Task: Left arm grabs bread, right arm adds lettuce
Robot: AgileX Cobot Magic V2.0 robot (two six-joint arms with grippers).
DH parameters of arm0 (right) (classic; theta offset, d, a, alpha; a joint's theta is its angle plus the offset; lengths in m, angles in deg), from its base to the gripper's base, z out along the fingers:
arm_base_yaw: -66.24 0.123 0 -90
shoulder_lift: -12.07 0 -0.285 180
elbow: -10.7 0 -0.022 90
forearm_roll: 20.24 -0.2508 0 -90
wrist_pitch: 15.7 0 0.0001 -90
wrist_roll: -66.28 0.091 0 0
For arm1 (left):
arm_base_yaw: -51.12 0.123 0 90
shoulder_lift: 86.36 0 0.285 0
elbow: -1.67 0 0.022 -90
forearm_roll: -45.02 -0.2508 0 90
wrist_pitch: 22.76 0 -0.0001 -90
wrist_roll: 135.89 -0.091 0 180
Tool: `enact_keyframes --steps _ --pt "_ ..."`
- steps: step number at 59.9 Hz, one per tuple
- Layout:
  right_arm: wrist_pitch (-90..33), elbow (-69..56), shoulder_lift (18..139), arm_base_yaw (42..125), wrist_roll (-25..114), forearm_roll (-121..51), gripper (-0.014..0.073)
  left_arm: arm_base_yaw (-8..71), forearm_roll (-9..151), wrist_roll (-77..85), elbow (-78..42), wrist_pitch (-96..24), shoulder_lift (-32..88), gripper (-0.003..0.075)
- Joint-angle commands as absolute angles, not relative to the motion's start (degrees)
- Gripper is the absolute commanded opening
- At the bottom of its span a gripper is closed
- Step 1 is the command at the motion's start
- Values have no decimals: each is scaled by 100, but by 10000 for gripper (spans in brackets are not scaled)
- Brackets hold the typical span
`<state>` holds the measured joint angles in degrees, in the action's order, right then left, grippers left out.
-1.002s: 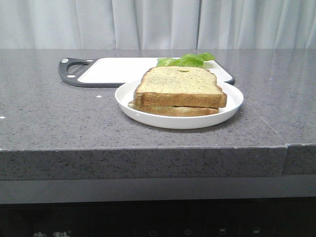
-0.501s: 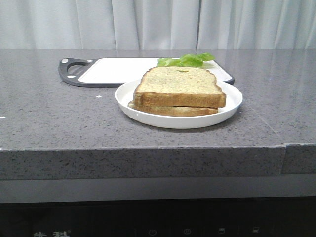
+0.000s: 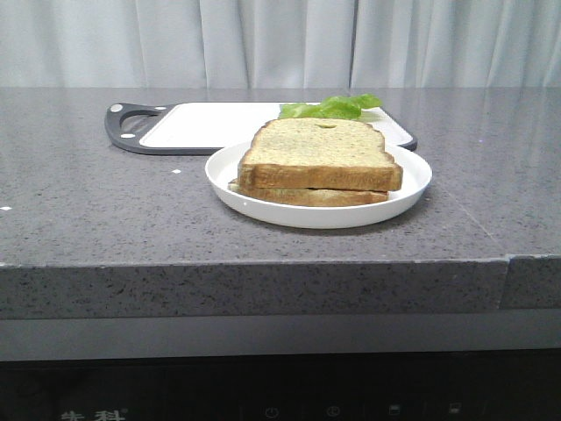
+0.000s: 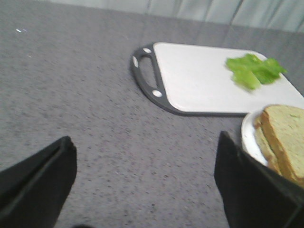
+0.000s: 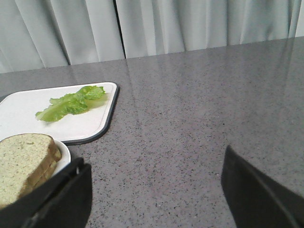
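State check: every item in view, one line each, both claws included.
Bread: stacked on a thinner slice, untouched.
Lettuce: flat on the cutting board, not picked up.
Plate: on the counter, holding both slices.
Left claw: open, empty.
Right claw: open, empty.

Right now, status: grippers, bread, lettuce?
Left gripper and right gripper open, empty. Bread stacked on plate. Lettuce on cutting board. Nothing blocking.

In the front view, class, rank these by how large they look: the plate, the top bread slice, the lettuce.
1. The white plate, widest.
2. The top bread slice.
3. The lettuce, smallest; it lies farther back and the bread partly hides it, so its true size is unsure.
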<state>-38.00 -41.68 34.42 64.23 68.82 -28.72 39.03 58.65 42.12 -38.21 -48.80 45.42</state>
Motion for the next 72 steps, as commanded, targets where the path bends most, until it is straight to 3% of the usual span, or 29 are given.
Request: enact_keyframes --steps 1,15,32,62,66,72 --pt "-3396 -3955 3541 6379 6836 -2815 579 3392 6014 4216 -3125 -4821 3774 585" --pt "-3396 -3955 3541 6379 6836 -2731 579 2159 6014 4216 -1656 -5182 1644 585" --pt "-3401 -3955 3541 6379 6836 -2465 579 1651 6149 4216 5 -6002 -335 585" --pt "-3401 -3955 3541 6379 6836 -2453 579 1432 6353 4216 627 -6115 -1252 582" --pt "-3401 -3955 3541 6379 6836 -2453 579 1432 6353 4216 627 -6127 -1252 548" --pt "-3401 -3955 3541 6379 6836 -2453 579 1432 6301 4216 627 -6171 -1252 427"
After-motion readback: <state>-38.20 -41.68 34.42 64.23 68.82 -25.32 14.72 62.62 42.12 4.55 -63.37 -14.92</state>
